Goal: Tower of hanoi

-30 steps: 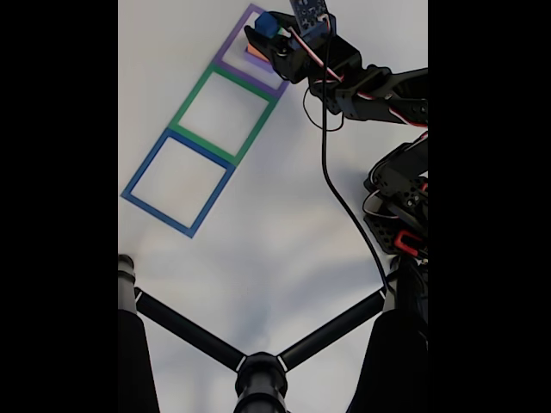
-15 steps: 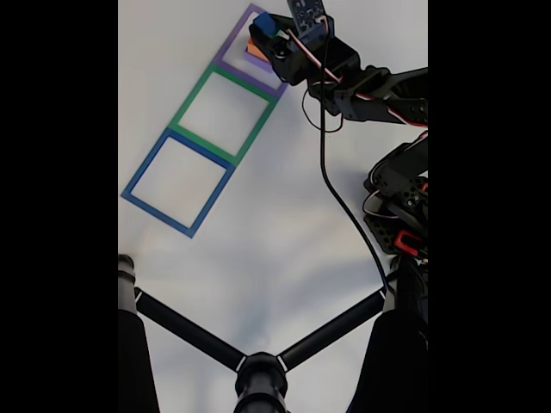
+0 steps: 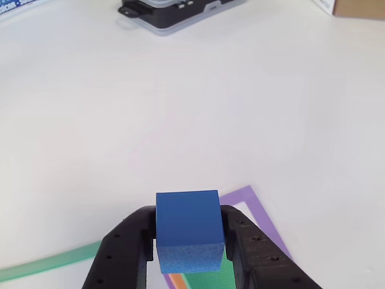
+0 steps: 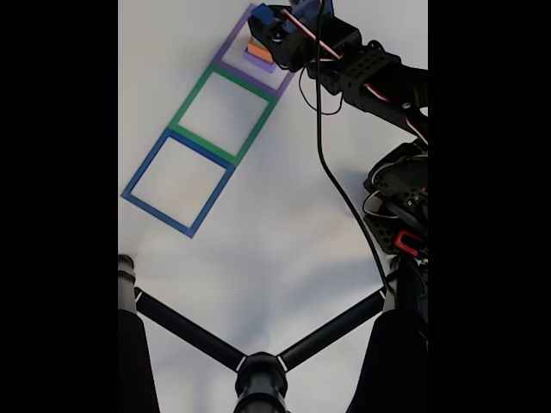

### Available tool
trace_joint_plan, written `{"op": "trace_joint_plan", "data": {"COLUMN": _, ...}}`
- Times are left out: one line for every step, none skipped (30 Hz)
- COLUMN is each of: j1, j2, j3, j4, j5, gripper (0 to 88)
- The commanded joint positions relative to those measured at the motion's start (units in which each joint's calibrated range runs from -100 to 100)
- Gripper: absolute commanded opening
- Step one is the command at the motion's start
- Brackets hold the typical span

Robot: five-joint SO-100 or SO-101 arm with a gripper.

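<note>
Raised and drawn toward the top edge of the fixed view since a second ago, the gripper (image 4: 263,19) carries the blue block (image 4: 262,15) clear of the stack, and the orange block (image 4: 258,50) beneath now shows more fully.

A white worktop (image 4: 258,232) fills both views, matte and evenly lit. Three tape squares lie on it in a diagonal row in the fixed view: a blue outline (image 4: 177,182) lowest, a green outline (image 4: 223,107) in the middle, a purple outline (image 4: 255,53) at the top. The orange block sits inside the purple outline.

In the other view the fingers (image 3: 123,250) are clamped on either side of the blue block (image 3: 188,230), which is held above the worktop with a strip of orange and a patch of green visible just below it, and a corner of purple tape (image 3: 252,208) to its right. At the far edge of the worktop rests a dark case with a clear lid (image 3: 174,11); its contents cannot be made out.

A black stand (image 4: 258,366) with two angled struts stands in the foreground of the fixed view.
</note>
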Motion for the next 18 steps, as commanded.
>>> {"op": "trace_joint_plan", "data": {"j1": -2.0, "j2": -9.3, "j3": -13.1, "j4": 21.5, "j5": 0.0, "gripper": 0.8}}
{"op": "trace_joint_plan", "data": {"j1": -2.4, "j2": -10.2, "j3": -16.0, "j4": 26.2, "j5": 0.0, "gripper": 0.8}}
{"op": "trace_joint_plan", "data": {"j1": -2.9, "j2": -10.9, "j3": -19.0, "j4": 30.7, "j5": 0.0, "gripper": 0.8}}
{"op": "trace_joint_plan", "data": {"j1": -3.4, "j2": -11.7, "j3": -22.3, "j4": 35.3, "j5": 0.0, "gripper": 0.8}}
{"op": "trace_joint_plan", "data": {"j1": -3.9, "j2": -12.4, "j3": -25.0, "j4": 39.1, "j5": 0.0, "gripper": 0.8}}
{"op": "trace_joint_plan", "data": {"j1": -4.6, "j2": -13.0, "j3": -28.3, "j4": 43.5, "j5": 0.0, "gripper": 0.8}}
{"op": "trace_joint_plan", "data": {"j1": -5.2, "j2": -13.5, "j3": -31.2, "j4": 47.3, "j5": 0.0, "gripper": 0.8}}
{"op": "trace_joint_plan", "data": {"j1": -5.9, "j2": -13.9, "j3": -34.4, "j4": 51.5, "j5": 0.0, "gripper": 0.8}}
{"op": "trace_joint_plan", "data": {"j1": -6.6, "j2": -14.3, "j3": -37.5, "j4": 55.4, "j5": 0.0, "gripper": 0.8}}
{"op": "trace_joint_plan", "data": {"j1": -7.2, "j2": -14.6, "j3": -40.2, "j4": 58.7, "j5": 0.0, "gripper": 0.8}}
{"op": "trace_joint_plan", "data": {"j1": -7.9, "j2": -15.0, "j3": -42.3, "j4": 61.6, "j5": 0.0, "gripper": 0.8}}
{"op": "trace_joint_plan", "data": {"j1": -8.6, "j2": -15.5, "j3": -44.5, "j4": 64.4, "j5": 0.0, "gripper": 0.8}}
{"op": "trace_joint_plan", "data": {"j1": -9.2, "j2": -15.8, "j3": -46.3, "j4": 66.9, "j5": 0.0, "gripper": 0.8}}
{"op": "trace_joint_plan", "data": {"j1": -9.8, "j2": -16.5, "j3": -47.8, "j4": 68.9, "j5": 0.0, "gripper": 0.7}}
{"op": "trace_joint_plan", "data": {"j1": -10.3, "j2": -17.1, "j3": -48.9, "j4": 70.6, "j5": 0.0, "gripper": 0.7}}
{"op": "trace_joint_plan", "data": {"j1": -10.8, "j2": -17.7, "j3": -50.2, "j4": 72.7, "j5": 0.0, "gripper": 0.7}}
{"op": "trace_joint_plan", "data": {"j1": -11.2, "j2": -18.0, "j3": -51.6, "j4": 74.8, "j5": 0.0, "gripper": 0.7}}
{"op": "trace_joint_plan", "data": {"j1": -11.7, "j2": -18.4, "j3": -52.9, "j4": 76.7, "j5": 0.0, "gripper": 0.7}}
